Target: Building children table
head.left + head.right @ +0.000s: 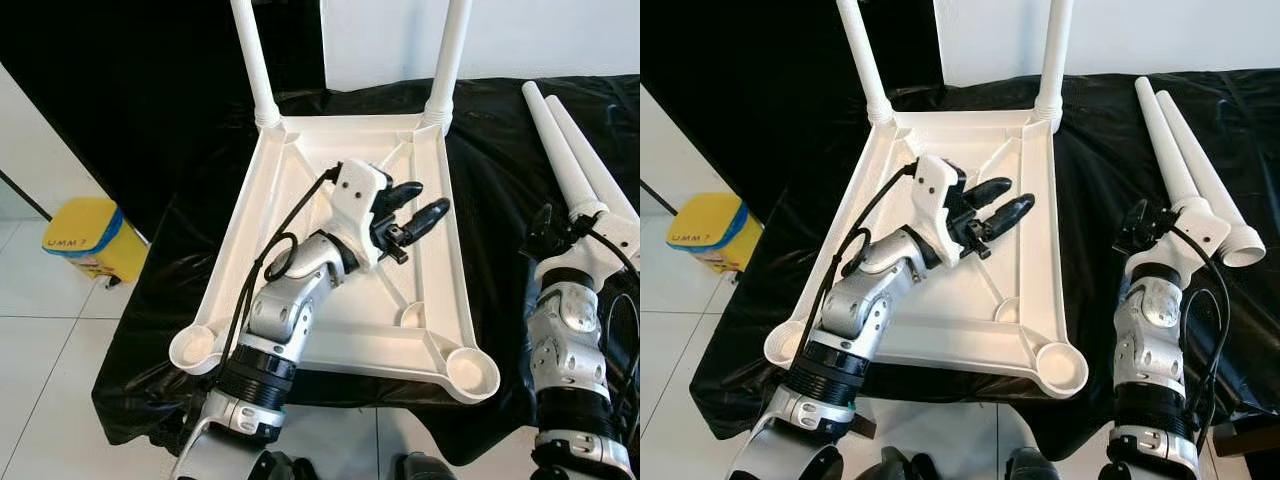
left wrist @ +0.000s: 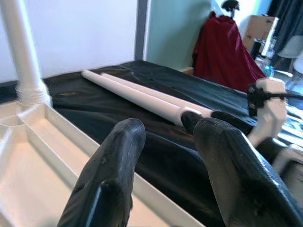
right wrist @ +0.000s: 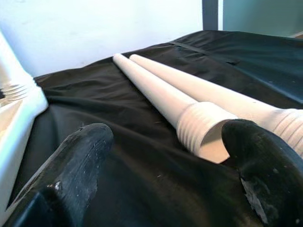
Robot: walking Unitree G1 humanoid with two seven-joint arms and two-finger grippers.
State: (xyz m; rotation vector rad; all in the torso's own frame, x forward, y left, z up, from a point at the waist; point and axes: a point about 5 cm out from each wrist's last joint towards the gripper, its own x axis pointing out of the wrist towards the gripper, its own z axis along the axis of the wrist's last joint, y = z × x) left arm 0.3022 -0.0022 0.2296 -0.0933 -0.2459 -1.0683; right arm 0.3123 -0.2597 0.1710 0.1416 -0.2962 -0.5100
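Legs (image 1: pixel 560 135) still to be fitted, two of them, lie side by side on the black cloth (image 1: pixel 490 180) to the right of the upturned tabletop (image 1: pixel 340 330), long axes running away from us and threaded ends nearest. Our right gripper (image 3: pixel 161 156) sits just before those ends with fingers spread and empty, so we judge it the nearer arm for the pick. Our left gripper (image 1: pixel 412 213) hovers open over the tabletop's underside, holding nothing.

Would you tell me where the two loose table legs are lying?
The two loose table legs lie side by side on the black cloth, right of the upturned tabletop, just ahead of the right gripper.
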